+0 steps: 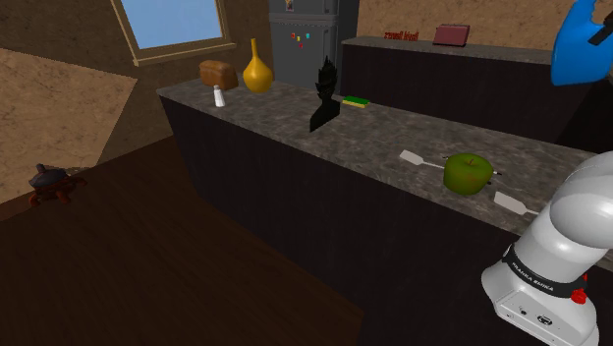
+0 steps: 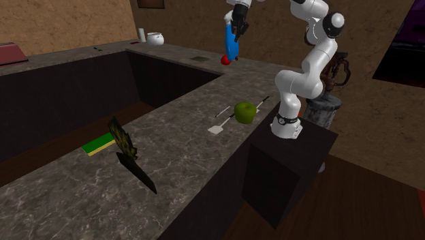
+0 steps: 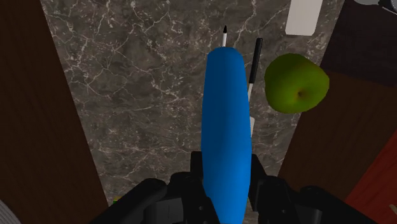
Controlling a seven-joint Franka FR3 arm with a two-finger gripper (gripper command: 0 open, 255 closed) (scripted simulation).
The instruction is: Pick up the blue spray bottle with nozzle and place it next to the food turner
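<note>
1. A green apple (image 1: 468,173) sat on the marbled surface (image 1: 393,128), with the white-bladed turner (image 1: 420,158) close on one side and a second utensil (image 1: 515,203) close on the other.
2. Farther along the surface lay a green-and-yellow sponge (image 1: 354,100) beside a jagged black object (image 1: 324,93). At the far end stood a loaf (image 1: 218,73), a yellow vase (image 1: 257,69) and a small white shaker (image 1: 220,95).
3. The arm (image 2: 306,68) rose from its stand (image 2: 286,170) at the edge of the surface, near the apple.
4. The end effector (image 2: 238,19) pinched the blue bottle (image 2: 231,42), its fingers (image 3: 264,191) pressed against the bottle's sides.
5. The bottle hung lengthwise below the end effector, in the air well above the surface. In the wrist view the apple (image 3: 296,83) lay below it, just off to one side.
</note>
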